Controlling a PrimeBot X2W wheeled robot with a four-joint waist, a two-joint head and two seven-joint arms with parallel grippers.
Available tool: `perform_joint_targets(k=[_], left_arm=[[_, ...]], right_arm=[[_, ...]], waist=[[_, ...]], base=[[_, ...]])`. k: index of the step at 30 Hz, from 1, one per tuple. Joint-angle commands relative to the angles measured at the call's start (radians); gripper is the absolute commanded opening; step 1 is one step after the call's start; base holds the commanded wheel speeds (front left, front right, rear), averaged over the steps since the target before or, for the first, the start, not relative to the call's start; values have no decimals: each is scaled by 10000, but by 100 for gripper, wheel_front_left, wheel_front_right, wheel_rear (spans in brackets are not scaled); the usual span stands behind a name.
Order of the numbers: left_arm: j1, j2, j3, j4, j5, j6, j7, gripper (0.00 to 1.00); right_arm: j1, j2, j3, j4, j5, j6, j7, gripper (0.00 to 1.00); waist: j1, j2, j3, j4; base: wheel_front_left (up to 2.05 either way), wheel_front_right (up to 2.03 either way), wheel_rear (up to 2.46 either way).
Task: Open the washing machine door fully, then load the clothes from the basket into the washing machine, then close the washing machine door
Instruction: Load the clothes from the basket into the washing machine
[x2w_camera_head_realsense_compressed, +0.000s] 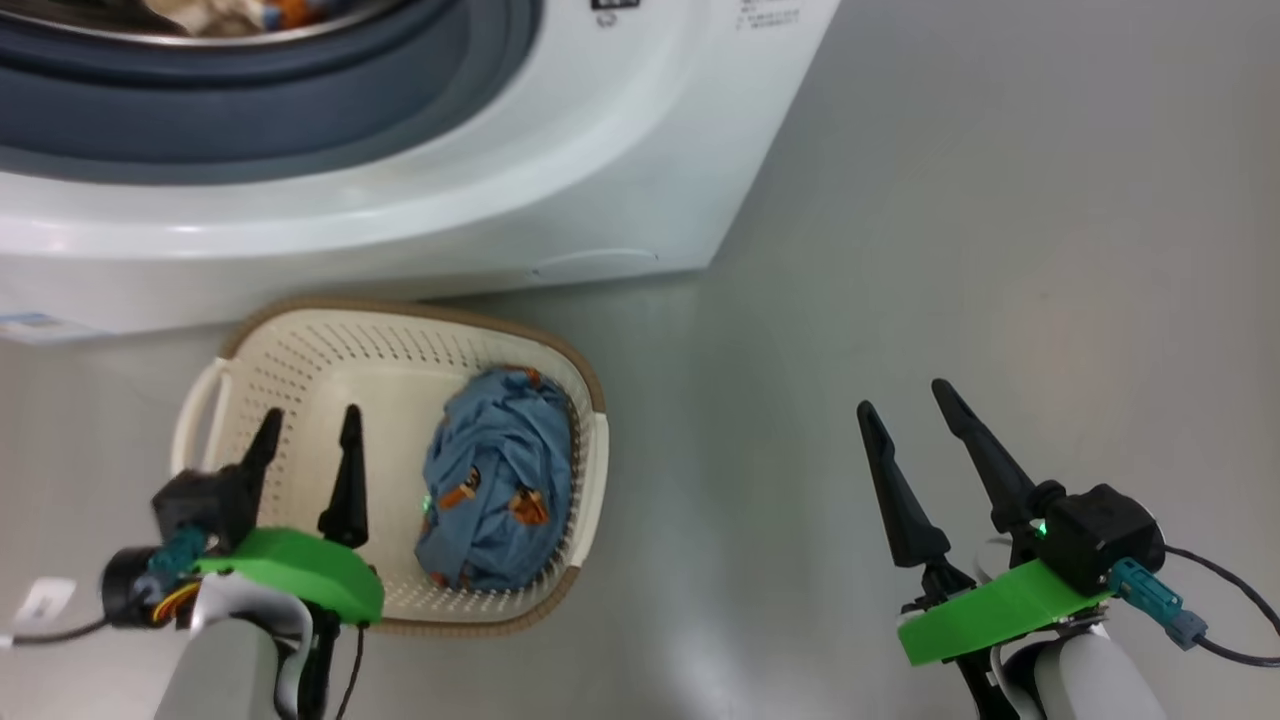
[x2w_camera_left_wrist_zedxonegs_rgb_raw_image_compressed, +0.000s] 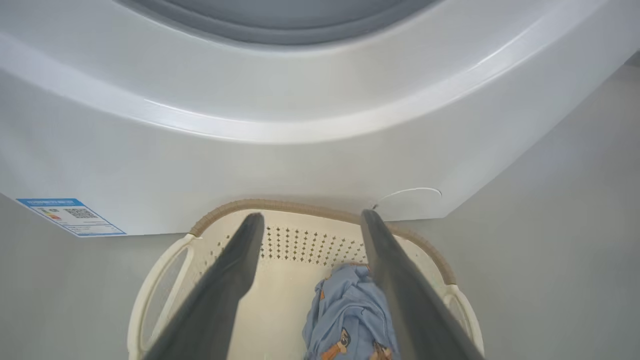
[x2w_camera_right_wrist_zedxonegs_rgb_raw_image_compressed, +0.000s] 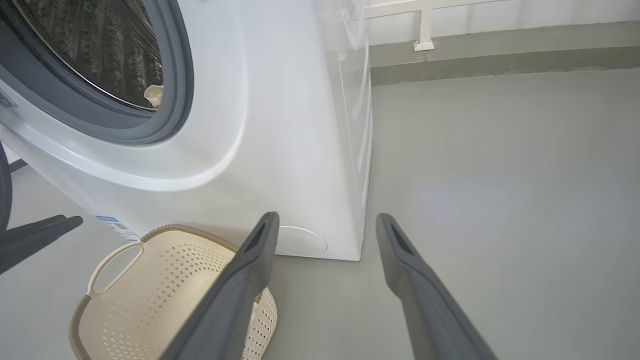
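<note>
- The basket (x2w_camera_head_realsense_compressed: 330, 380) is set on the floor (x2w_camera_head_realsense_compressed: 1000, 250), just in front of the washing machine (x2w_camera_head_realsense_compressed: 600, 200).
- One bundle of clothes (x2w_camera_head_realsense_compressed: 500, 480), light blue with orange-brown prints, is seen lying inside the basket, against its right wall.
- The left pincer (x2w_camera_head_realsense_compressed: 311, 413) is held above the basket's bare left half, beside the bundle and apart from it; its fingers are spread, with nothing between them.
- The right pincer (x2w_camera_head_realsense_compressed: 902, 397) is held well to the right of the basket, over the floor; its fingers are likewise spread and nothing is gripped.
- Behind the basket, the machine's opening is uncovered: the grey gasket (x2w_camera_head_realsense_compressed: 300, 100) and the steel drum (x2w_camera_right_wrist_zedxonegs_rgb_raw_image_compressed: 100, 45) are exposed, and a scrap of fabric (x2w_camera_right_wrist_zedxonegs_rgb_raw_image_compressed: 154, 95) is seen in the drum.
- A blue label (x2w_camera_left_wrist_zedxonegs_rgb_raw_image_compressed: 70, 216) is stuck low on the machine's front, beyond the basket's left side.
</note>
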Motion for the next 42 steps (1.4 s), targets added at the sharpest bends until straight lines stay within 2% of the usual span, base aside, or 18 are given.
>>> perform_joint_targets(k=[1,5,8,10,18,23,27,37,42], left_arm=[[-310,379,70,298,-67,-16,-34,100],[-1166,637,-891,1727,-768,-23,-2,100],[-1836,1001,-1625,2594,-1309,-24,61,100],[-2597,1463,-2537,3397,-1888,-25,75,100],[-3819,1953,-3981,4645,-2682,-26,348,100],[-4483,2220,-4688,5626,-2666,-26,933,100],[-4983,2190,-4981,6237,-2738,-26,1330,100],[-5788,2402,-5597,6969,-2964,-26,1785,100],[-6011,2320,-5832,6961,-3289,-26,1785,100]], right_arm=[[-102,17,316,-267,89,62,-118,100],[-291,17,374,-382,70,62,-118,100],[-403,17,428,-499,98,62,-118,100],[-513,17,480,-596,156,62,-118,100],[-615,17,645,-762,367,62,-118,100],[-619,17,725,-850,459,62,-118,100],[-613,17,744,-907,502,62,-118,100],[-565,17,868,-957,651,62,-118,100],[-506,17,935,-968,757,62,-118,100]], waist=[[0,0,1043,-513],[0,0,1734,-708],[0,0,2220,-849],[0,0,2748,-1038],[0,0,3521,-1294],[0,0,3929,-1400],[0,0,4221,-1465],[0,0,4668,-1631],[0,0,4816,-1714]], base=[[0,0,0],[0,0,0],[0,0,0],[0,0,0],[0,0,0],[0,0,0],[0,0,0],[0,0,0],[0,0,0]])
